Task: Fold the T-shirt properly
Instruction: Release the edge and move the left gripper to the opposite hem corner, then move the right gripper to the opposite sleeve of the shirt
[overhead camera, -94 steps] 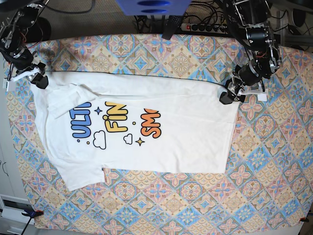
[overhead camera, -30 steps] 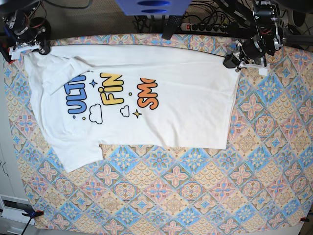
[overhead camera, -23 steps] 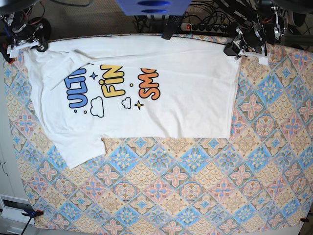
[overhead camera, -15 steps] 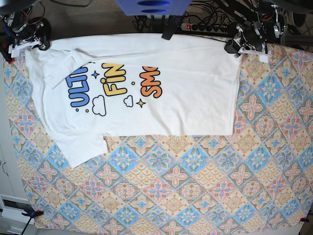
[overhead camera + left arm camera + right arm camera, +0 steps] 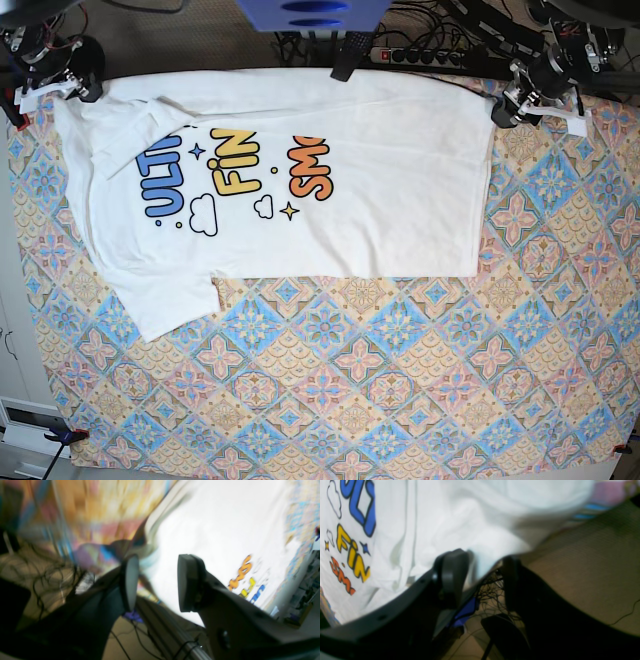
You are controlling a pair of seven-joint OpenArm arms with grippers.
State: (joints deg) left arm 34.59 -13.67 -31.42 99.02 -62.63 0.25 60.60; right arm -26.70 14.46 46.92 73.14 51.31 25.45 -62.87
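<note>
The white T-shirt (image 5: 330, 230) lies flat and print-up on the far half of the table, collar end to the left and hem to the right. "ULTRA", "FINE" and "SMOL" show partly. My left gripper (image 5: 503, 108) is just right of the shirt's far hem corner, apart from it. In the left wrist view (image 5: 155, 580) its jaws stand apart and the shirt (image 5: 212, 530) lies beyond, blurred. My right gripper (image 5: 88, 90) is at the far left shoulder corner. In the right wrist view (image 5: 482, 580) its jaws are apart with a fold of the shirt (image 5: 445, 517) between them.
A patterned tablecloth (image 5: 400, 380) covers the table. A power strip (image 5: 420, 55) and cables lie behind the far edge. A blue object (image 5: 310, 12) stands at the top centre. The shirt's far edge lies along the table's back edge.
Both arms dragged the shirt toward the far edge and stretched it flat. The left gripper has since let go of the hem corner and moved off to the right.
</note>
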